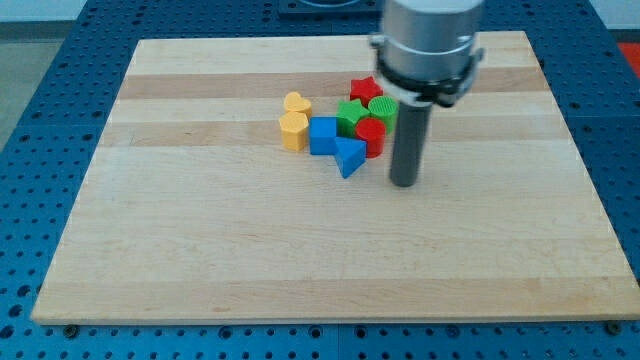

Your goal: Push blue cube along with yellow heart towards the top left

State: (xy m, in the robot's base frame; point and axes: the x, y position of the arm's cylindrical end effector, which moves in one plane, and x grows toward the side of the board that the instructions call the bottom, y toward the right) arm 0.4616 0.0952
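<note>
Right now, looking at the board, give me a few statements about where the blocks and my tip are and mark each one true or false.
1. The blue cube sits directly to the view's right of the yellow heart. True.
2. My tip is touching the blue cube. False: it stands apart, to the view's right of the blue triangle.
3. The red star is the cluster block nearest the view's top. True.
4. The two yellow blocks lie at the view's right end of the cluster. False: they are at its left end.
5. All the blocks rest on the wooden board. True.
</note>
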